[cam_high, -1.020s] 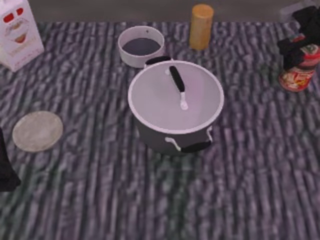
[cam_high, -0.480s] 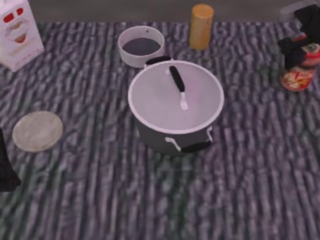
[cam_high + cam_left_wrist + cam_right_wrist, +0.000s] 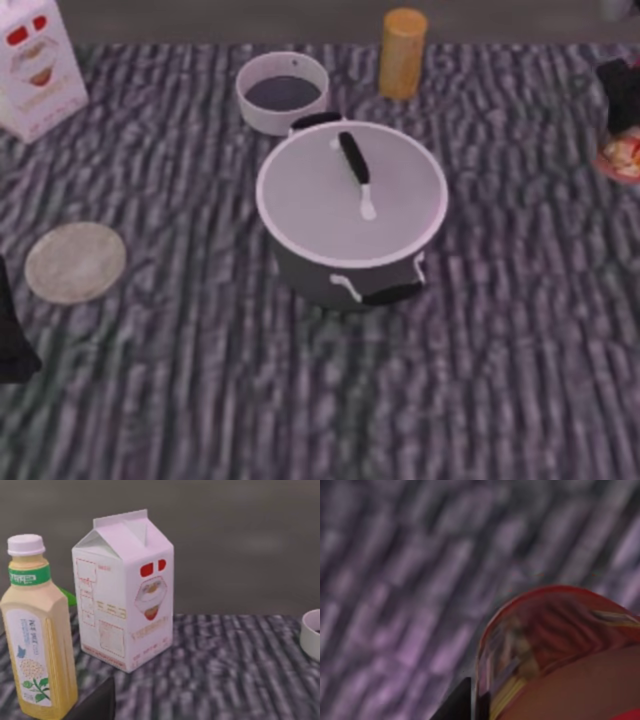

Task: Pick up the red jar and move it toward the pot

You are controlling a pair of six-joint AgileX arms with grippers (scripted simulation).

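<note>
The red jar (image 3: 622, 158) shows its red, yellow and white label at the far right edge of the top view, partly cut off by it. My right gripper (image 3: 618, 92) is the dark shape over the jar's top, shut on it. In the right wrist view the red jar (image 3: 555, 650) fills the near corner, with one dark finger (image 3: 460, 705) pressed against its side. The pot (image 3: 350, 210), dark grey with a pale lid and black handles, stands at the table's middle, well left of the jar. My left arm (image 3: 12, 340) is parked at the left edge, one finger (image 3: 97, 702) showing.
A white-walled bowl (image 3: 283, 92) and an orange-yellow cylinder (image 3: 402, 52) stand behind the pot. A milk carton (image 3: 35, 62) is at the back left, a flat pale disc (image 3: 75, 262) on the left. A yellow drink bottle (image 3: 37, 630) stands beside the carton.
The right gripper and the red jar have shifted right and slightly down in the top view, toward its edge, so the jar is now partly cut off. The left arm has not moved.
</note>
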